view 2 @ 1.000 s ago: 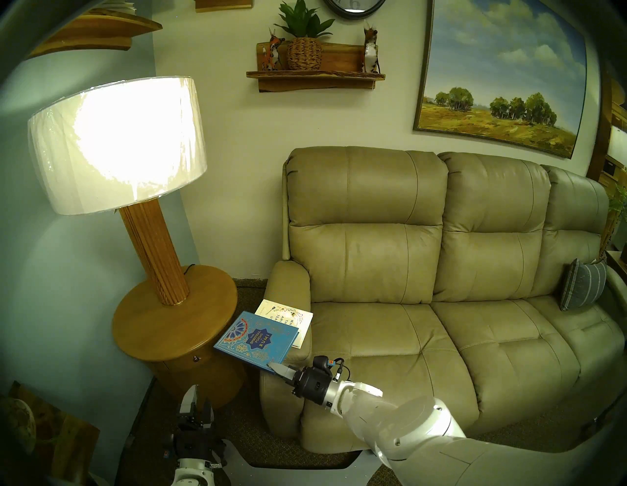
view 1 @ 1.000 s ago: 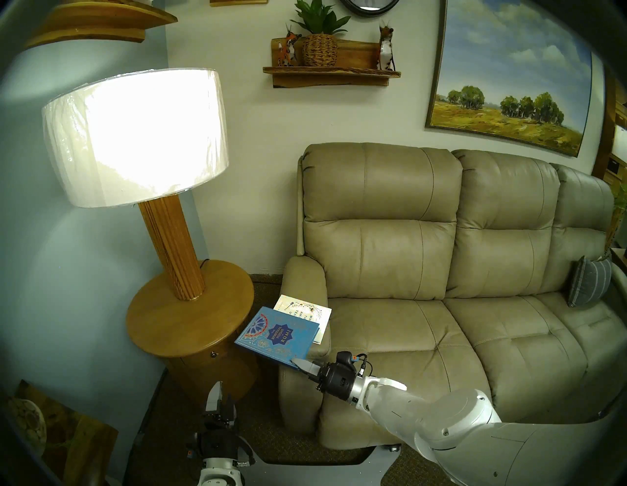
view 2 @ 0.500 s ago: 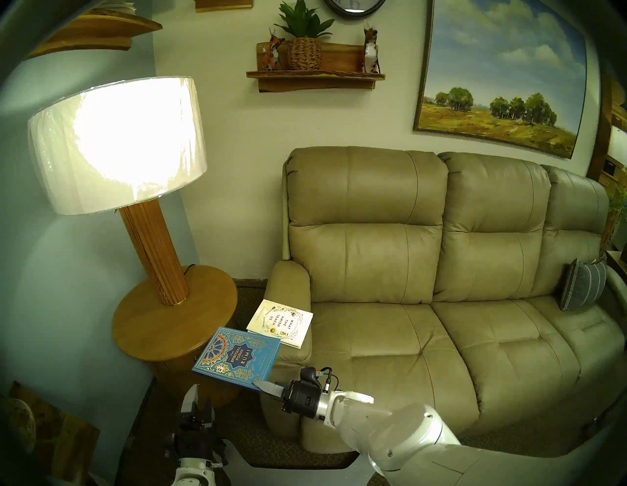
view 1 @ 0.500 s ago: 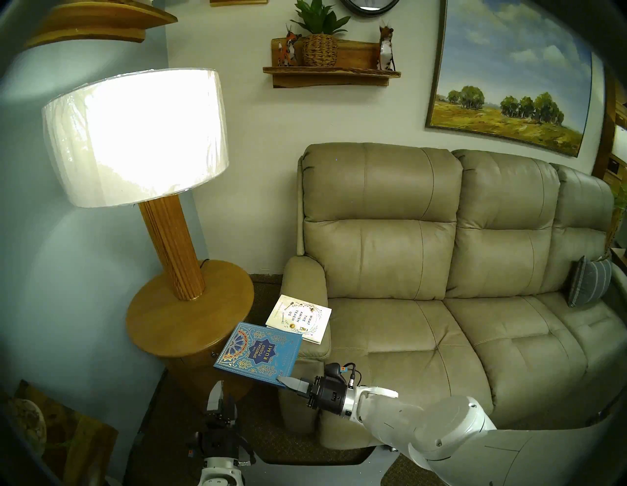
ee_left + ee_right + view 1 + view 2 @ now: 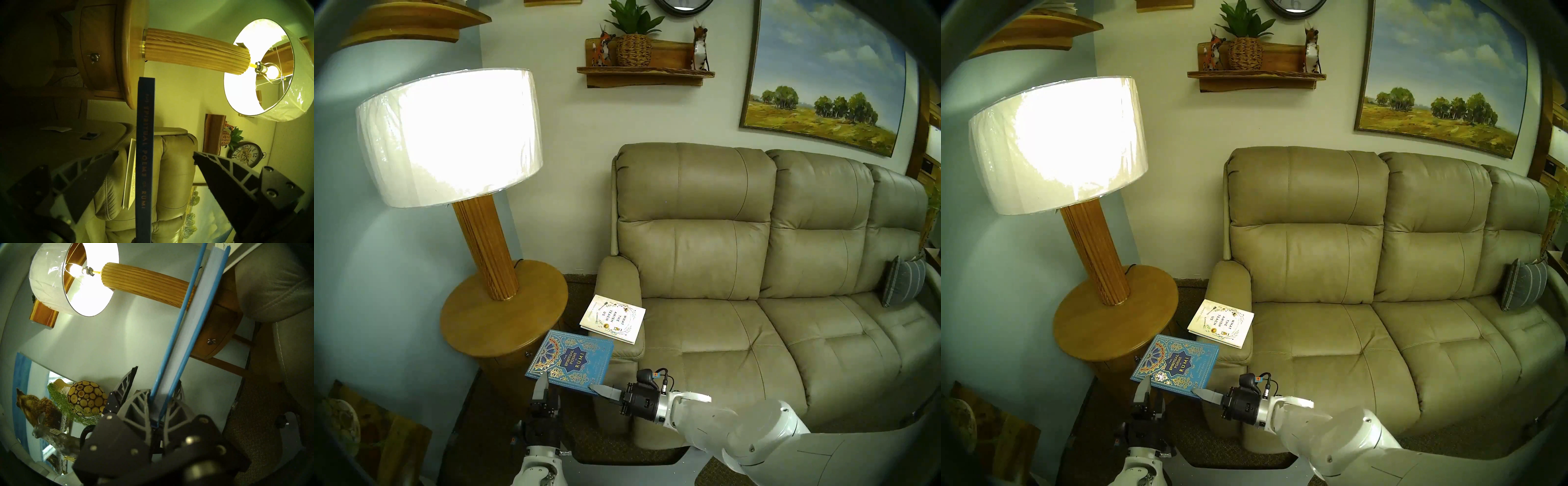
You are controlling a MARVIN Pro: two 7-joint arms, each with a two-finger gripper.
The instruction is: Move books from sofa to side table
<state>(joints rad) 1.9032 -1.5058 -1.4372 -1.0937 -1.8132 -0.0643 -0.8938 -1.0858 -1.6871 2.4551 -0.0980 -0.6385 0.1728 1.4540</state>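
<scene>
The right gripper (image 5: 597, 388) clamps the blue book's (image 5: 572, 360) corner. The left gripper (image 5: 155, 156) stands spread, the book's spine between its 2 fingers, beside the side table (image 5: 477, 325).

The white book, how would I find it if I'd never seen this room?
Look for the big tan sofa, then its padded armrest on the side next to the round wooden side table. The white book lies flat on that armrest. Unlike the blue book held in the air nearby, it is pale, with the words "WHAT THE AMISH TEACH US".
</scene>
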